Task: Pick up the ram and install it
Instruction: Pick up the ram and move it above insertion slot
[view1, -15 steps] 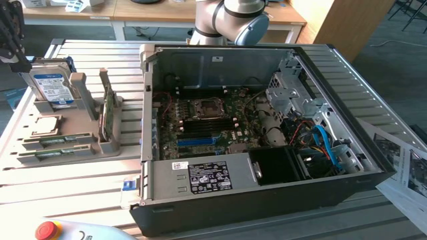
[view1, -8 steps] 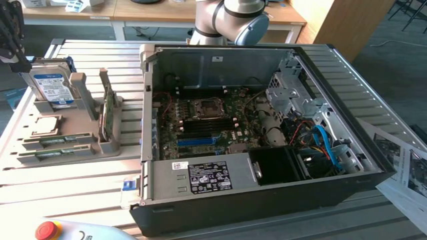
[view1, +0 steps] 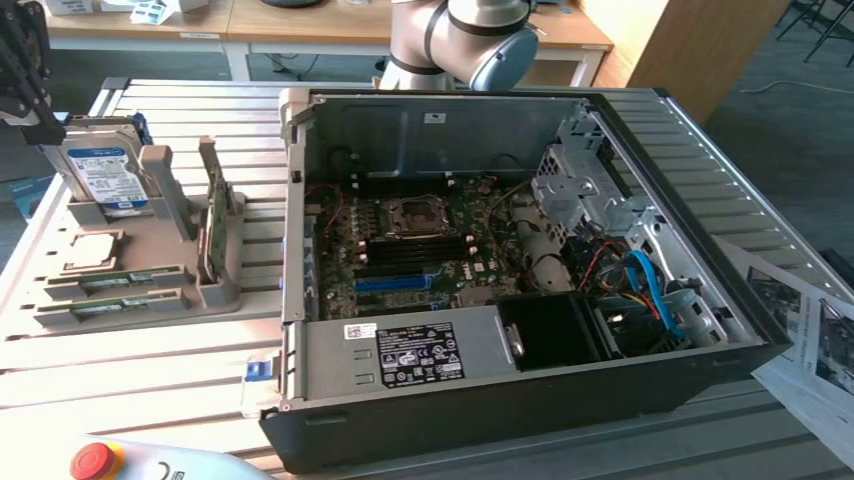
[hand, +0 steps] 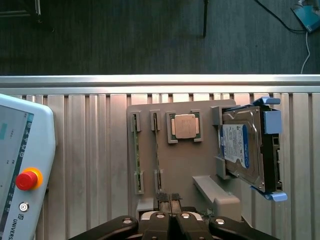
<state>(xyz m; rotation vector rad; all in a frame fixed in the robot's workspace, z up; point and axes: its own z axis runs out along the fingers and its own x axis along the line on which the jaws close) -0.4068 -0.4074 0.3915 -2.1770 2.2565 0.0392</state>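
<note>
I am hovering my gripper (hand: 168, 196) over the edge of the gray holder (hand: 185, 160), fingers pressed fully together and gripping nothing. The ram (hand: 136, 155) is lying on edge in a holder slot near my fingertips. In the exterior view, the holder is sitting at nine o'clock from the computer case (view1: 561, 395).
</note>
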